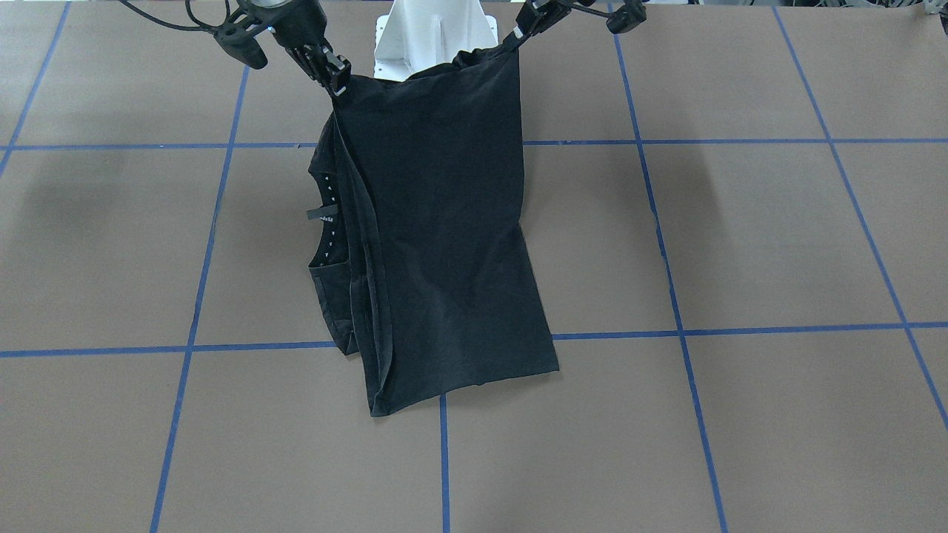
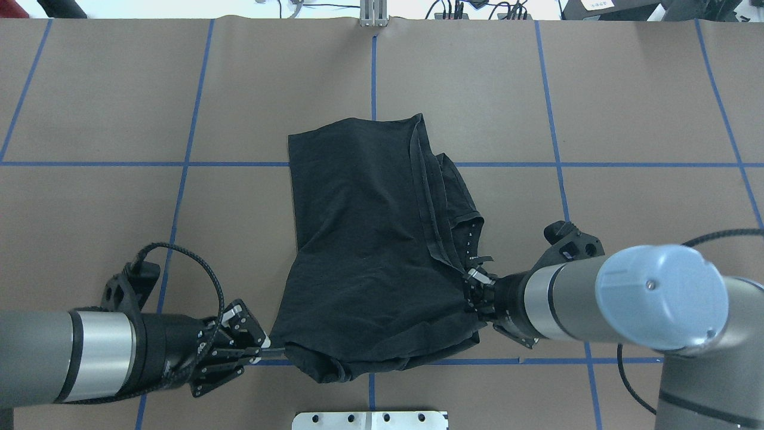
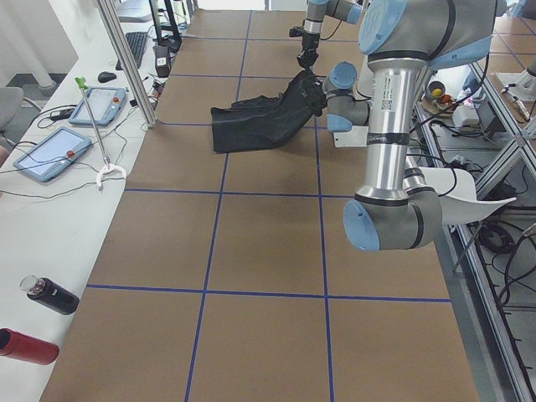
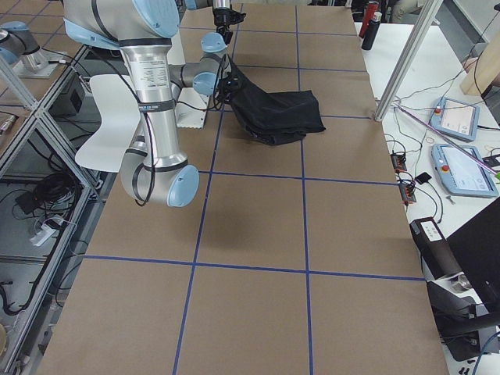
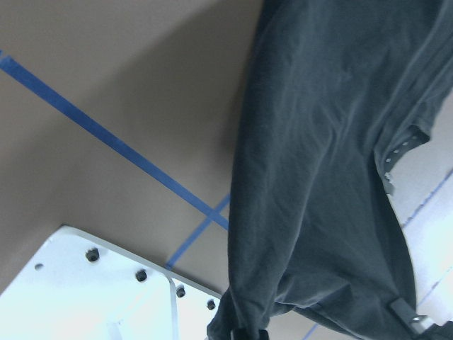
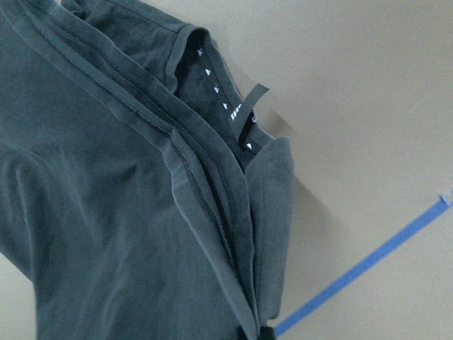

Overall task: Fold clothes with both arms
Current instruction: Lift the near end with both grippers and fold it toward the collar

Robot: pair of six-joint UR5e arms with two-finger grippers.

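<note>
Down at the robot's end of the brown table (image 2: 627, 107), holds the near edge of the black T-shirt (image 2: 370, 251) up off the surface, one corner per arm. Pinches the corner on its own left with the left gripper (image 2: 268, 350), fingers clenched tight on a bunched bit of cloth; clamps the opposite corner with the right gripper (image 2: 476, 285), likewise closed on fabric, right beside the stacked hems. Leaves the far end lying flat on the table, out past the blue tape line (image 2: 507, 164), and so drapes the cloth in a slope from grippers down to tabletop, plain to see from both side views.

Looks well into the job, judging by the lie of things. Shows a long narrow panel, folded over at least once, with several stitched edges stacked along the right-arm side and the collar (image 6: 212, 78), little white triangles and grey neck loop (image 6: 249, 99) and all, peeking out from under that stack. Shows no chest graphic anywhere, so presumably has it face down or tucked inside.

Needs, by this reckoning, a crosswise fold yet: carrying the lifted end over toward the far edge and laying it down square. Calls for both corners level and taut, given the slack sagging between the grippers above the white pedestal base (image 2: 370, 420). Cannot tell whether one such fold finishes it or two.
</note>
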